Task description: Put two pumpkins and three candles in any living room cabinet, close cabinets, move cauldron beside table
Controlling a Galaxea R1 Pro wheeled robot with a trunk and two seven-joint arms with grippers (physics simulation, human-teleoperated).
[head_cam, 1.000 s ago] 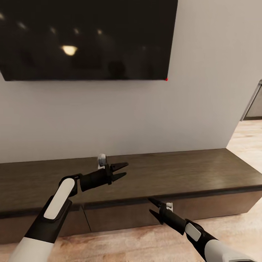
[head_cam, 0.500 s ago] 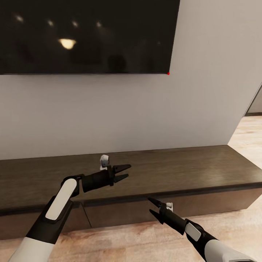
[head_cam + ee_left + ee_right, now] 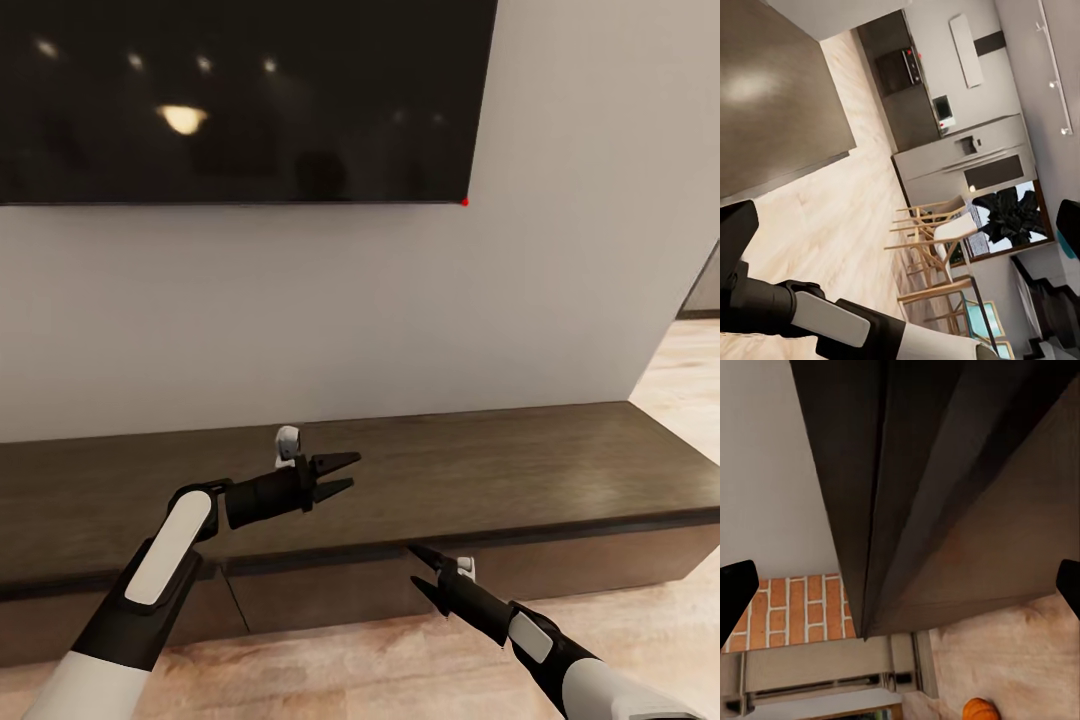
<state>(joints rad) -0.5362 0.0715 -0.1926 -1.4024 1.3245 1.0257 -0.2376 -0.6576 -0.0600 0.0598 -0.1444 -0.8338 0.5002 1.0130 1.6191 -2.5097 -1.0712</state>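
Where a pale wall meets light wooden flooring (image 3: 330, 670), the long dark-brown cabinet (image 3: 520, 470) runs beneath a wall-mounted black screen (image 3: 240, 100), its top bare apart from the left gripper (image 3: 340, 476) hovering over it with jaws spread and nothing between them. Lower down, the right gripper (image 3: 420, 575) sits just at the cabinet's upper front edge, jaws also parted and empty, beside a drawer front (image 3: 315, 590) that is closed. Seen from the right wrist, one orange pumpkin (image 3: 980, 710) lies on the floor beyond the cabinet's end, near a red brick wall (image 3: 795, 611), while the left wrist looks across to a kitchen with wooden chairs (image 3: 934, 247).
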